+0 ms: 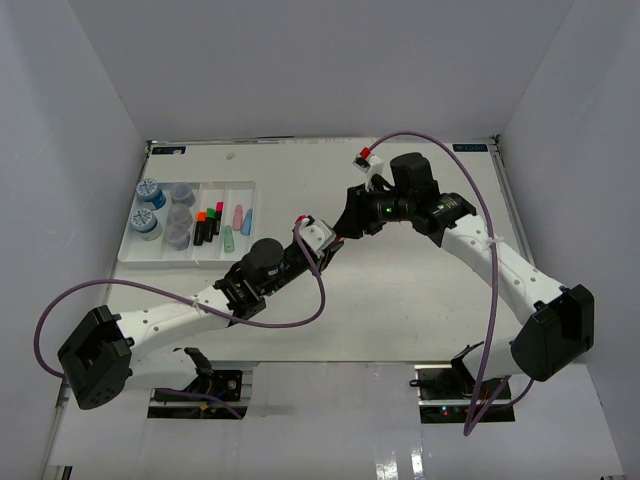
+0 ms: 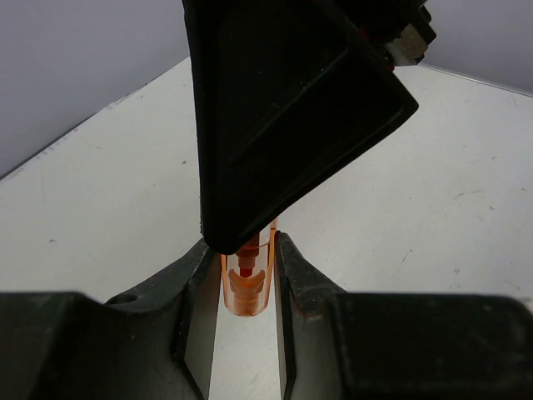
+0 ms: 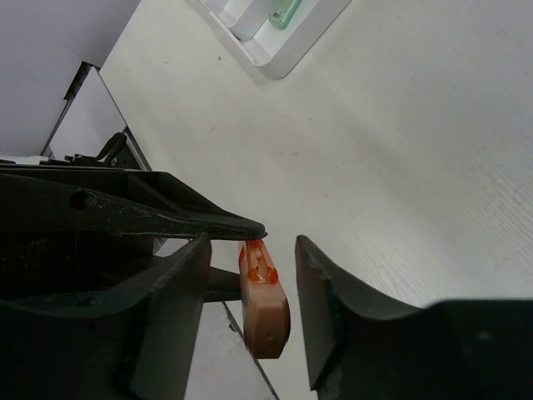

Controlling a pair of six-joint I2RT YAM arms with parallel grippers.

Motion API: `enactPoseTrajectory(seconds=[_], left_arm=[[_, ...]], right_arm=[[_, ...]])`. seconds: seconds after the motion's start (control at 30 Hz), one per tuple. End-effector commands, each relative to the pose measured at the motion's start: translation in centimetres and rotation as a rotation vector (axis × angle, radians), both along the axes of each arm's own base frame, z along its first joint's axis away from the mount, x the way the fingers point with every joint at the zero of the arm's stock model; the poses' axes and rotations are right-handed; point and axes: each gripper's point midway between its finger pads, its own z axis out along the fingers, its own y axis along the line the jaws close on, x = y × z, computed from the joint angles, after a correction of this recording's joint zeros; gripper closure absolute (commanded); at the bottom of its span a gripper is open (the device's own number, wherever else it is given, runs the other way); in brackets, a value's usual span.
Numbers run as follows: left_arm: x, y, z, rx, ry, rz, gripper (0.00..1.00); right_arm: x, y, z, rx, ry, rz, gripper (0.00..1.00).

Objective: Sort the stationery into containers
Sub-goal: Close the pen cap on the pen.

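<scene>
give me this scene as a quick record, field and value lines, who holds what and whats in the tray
left gripper: shut on the orange marker
right gripper: open, one finger on each side of the same marker, gaps showing
where the arms meet: mid table, right of the tray
tray: white, four long compartments, far left of the table
leftmost compartment: blue-lidded jars
second compartment: clear grey jars
third compartment: highlighters with orange, green and pink caps
rightmost compartment: pastel markers, pink, blue and green
</scene>
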Motion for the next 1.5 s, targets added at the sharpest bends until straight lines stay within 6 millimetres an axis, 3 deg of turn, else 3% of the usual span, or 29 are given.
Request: enactPoseTrajectory(seconds=[0.0, 0.07, 0.43, 0.67, 1.0, 1.47], left_arm=[[0.0, -0.2, 0.5, -0.012, -0.001, -0.011, 0.73], [0.0, -0.2, 0.3, -0.008, 0.004, -0.010, 0.73], [0.1, 0.4, -0.5, 0.008, 0.016, 0.017, 0.73], [0.3, 0.6, -0.6, 0.017, 0.017, 0.032, 0.73], [0.1, 0.7, 0.1, 0.001, 0.009, 0.026, 0.73], [-0.3, 0.7, 0.8, -0.017, 0.000, 0.010, 0.73]], right_arm=[[0.4, 0.3, 2.7, 0.041, -0.070, -0.004, 0.45], [0.6, 0.3, 3.5, 0.041, -0.086, -0.011, 0.40], [2.0, -1.6, 5.0, -0.019, -0.165, -0.110, 0.40], [1.5, -2.6, 4.8, -0.045, -0.164, -0.123, 0.44], [1.1, -2.5, 3.2, -0.065, -0.126, -0.095, 0.48], [1.2, -2.0, 2.0, -0.075, -0.099, -0.068, 0.69]])
